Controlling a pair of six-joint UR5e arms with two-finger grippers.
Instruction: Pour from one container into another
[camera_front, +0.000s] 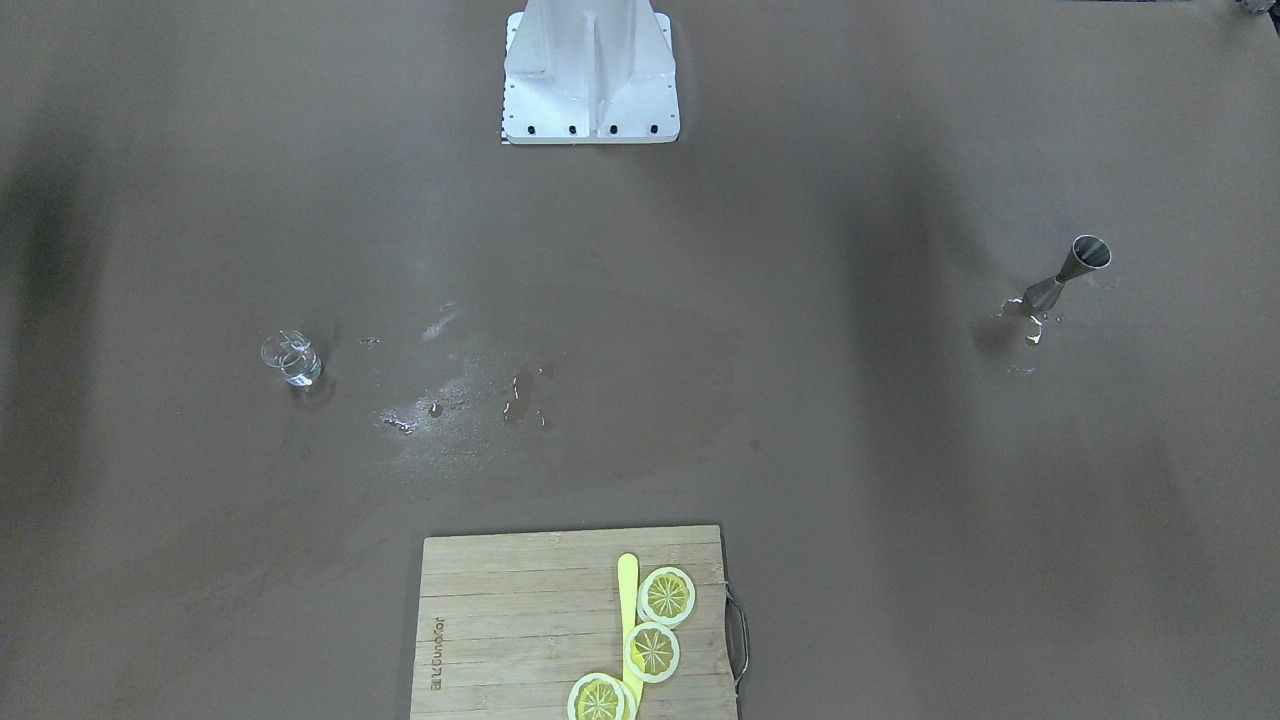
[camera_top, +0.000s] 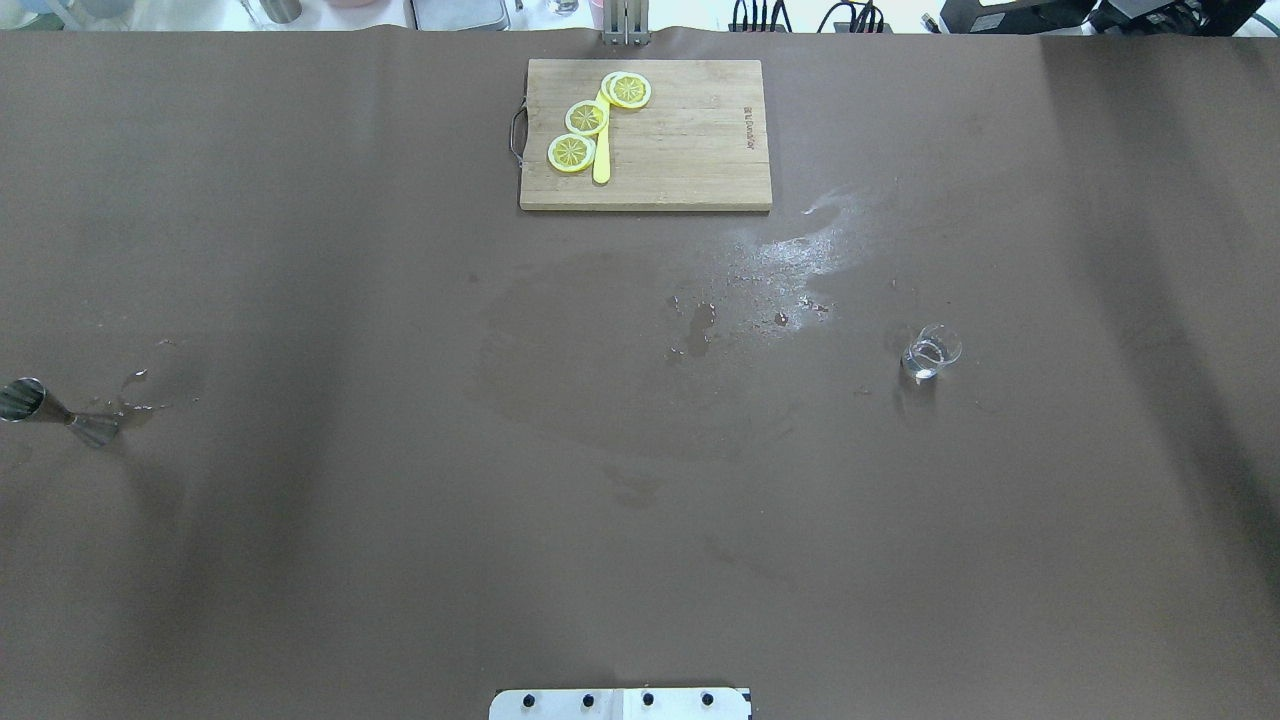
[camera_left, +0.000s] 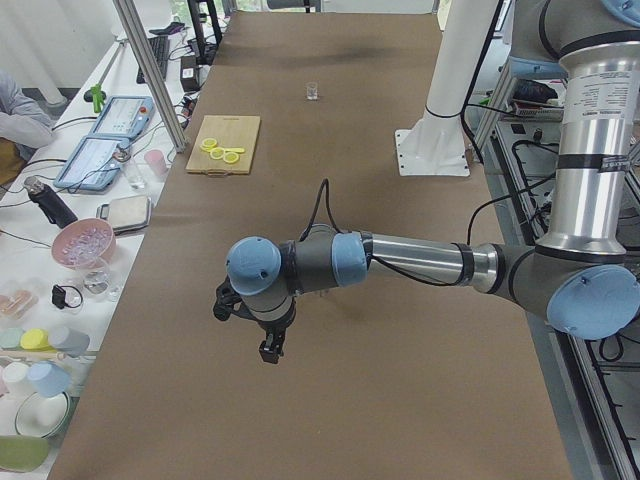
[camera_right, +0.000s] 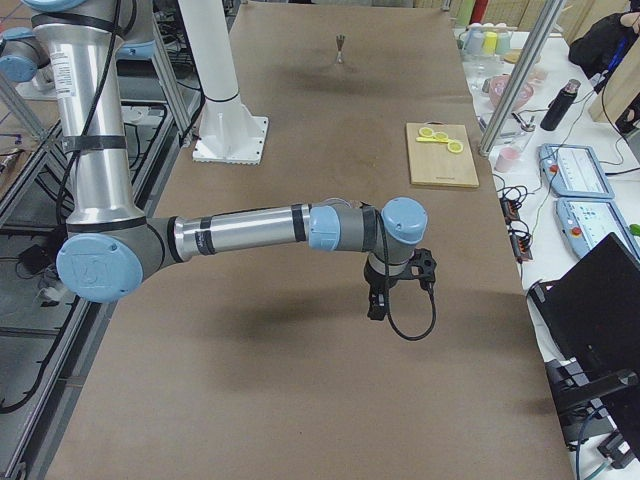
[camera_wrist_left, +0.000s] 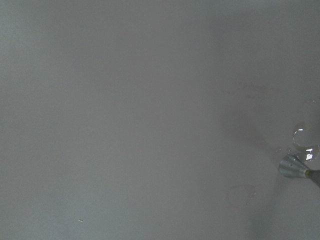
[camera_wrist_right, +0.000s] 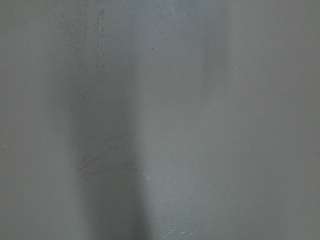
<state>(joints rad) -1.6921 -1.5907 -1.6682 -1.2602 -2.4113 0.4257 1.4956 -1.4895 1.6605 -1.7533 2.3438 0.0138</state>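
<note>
Though L end effector (camera_left: 270, 351) & R end effector (camera_right: 377, 309) show (side views), both empty, can't tell if open or closed.

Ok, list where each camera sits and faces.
Front-facing: across the brown table, down at the white robot base; no arms.
Overhead: behind the robot, base edge only; shares bamboo cutting board with front-facing.
Exterior left: table end, near left arm, left tool.
Exterior right: opposite end, right arm, right tool.
Left wrist: down on the steel double-cone jigger.
Right wrist: only bare table.

Open tabletop (camera_top: 400, 550) surrounds the jigger (camera_top: 90, 428) and the glass (camera_top: 930, 352); cutting board (camera_top: 690, 150) sits well apart at the far edge
</note>
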